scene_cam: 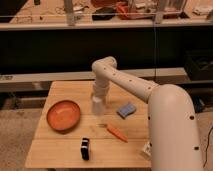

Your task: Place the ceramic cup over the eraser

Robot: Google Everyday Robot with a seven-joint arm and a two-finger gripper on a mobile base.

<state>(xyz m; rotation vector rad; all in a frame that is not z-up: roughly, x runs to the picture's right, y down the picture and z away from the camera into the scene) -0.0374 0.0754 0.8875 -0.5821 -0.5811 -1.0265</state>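
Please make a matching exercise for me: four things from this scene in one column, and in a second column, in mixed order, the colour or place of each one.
Column one:
1. bowl
2. eraser
3. sponge
4. gripper

Column two:
a. light blue, to the picture's right of the cup
b. directly above the cup
c. black, near the front edge of the table
d. orange, on the picture's left part of the table

Pairs: 1-d, 2-c, 3-a, 4-b.

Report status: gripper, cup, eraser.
Gripper over mid-table, right on top of cup. Eraser near front edge, uncovered. Carrot right of the path, bowl left.
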